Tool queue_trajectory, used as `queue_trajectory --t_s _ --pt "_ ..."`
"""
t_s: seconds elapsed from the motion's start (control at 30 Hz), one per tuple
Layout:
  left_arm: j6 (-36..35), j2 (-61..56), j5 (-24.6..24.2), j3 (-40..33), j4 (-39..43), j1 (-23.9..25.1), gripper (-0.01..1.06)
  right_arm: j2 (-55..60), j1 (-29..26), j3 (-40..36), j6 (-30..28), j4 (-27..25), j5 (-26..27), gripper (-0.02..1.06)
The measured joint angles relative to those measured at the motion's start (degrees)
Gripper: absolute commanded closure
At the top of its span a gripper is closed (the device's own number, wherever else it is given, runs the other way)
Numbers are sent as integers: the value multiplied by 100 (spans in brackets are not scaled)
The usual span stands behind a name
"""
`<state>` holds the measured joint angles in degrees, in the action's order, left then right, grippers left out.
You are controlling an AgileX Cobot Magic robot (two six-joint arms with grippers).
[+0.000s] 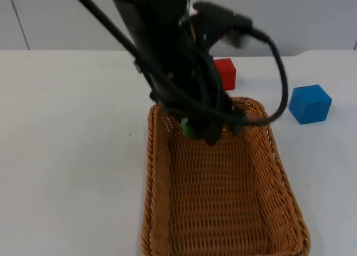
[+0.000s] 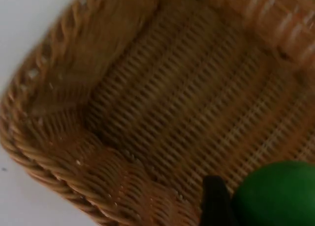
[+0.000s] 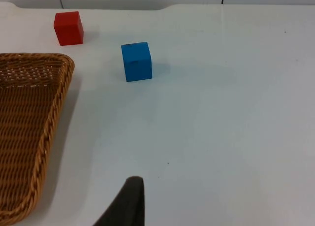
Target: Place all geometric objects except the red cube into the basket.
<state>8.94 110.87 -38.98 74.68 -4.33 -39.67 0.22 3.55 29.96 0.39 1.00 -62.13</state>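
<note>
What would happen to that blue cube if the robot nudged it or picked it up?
The blue cube rests flat on the white table, so a nudge would probably slide it, not roll it. Its flat, parallel sides look easy to pinch. It seems rigid and small, likely light, though what it is made of cannot be told.

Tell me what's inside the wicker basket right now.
Over the wicker basket far end, the left gripper holds a green object just above the weave. The rest of the floor looks bare, though the arm hides part of the far end. The blue cube sits outside on the table.
</note>
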Motion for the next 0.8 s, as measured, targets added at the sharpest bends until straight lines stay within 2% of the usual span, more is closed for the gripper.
queue_trajectory --t_s 0.23,0.37,0.47,0.5,0.67,0.7,0.77,0.8 --pt "14 134 940 -835 -170 0 105 0 0 0 0 0 0 -1" --pt "14 134 1239 -988 -204 0 101 0 0 0 0 0 0 -1" --pt "14 158 1312 -1013 -243 0 80 0 0 0 0 0 0 -1" --pt "14 182 1328 -1013 -277 0 80 0 0 0 0 0 0 -1" --pt "14 330 1357 -1016 -357 0 38 0 0 0 0 0 0 -1" --pt "14 371 1357 -1026 -381 0 38 0 0 0 0 0 0 -1" --pt "14 382 1357 -1026 -469 0 27 0 0 0 0 0 0 -1" --pt "14 369 1343 -1026 -514 0 25 0 0 0 0 0 0 -1"
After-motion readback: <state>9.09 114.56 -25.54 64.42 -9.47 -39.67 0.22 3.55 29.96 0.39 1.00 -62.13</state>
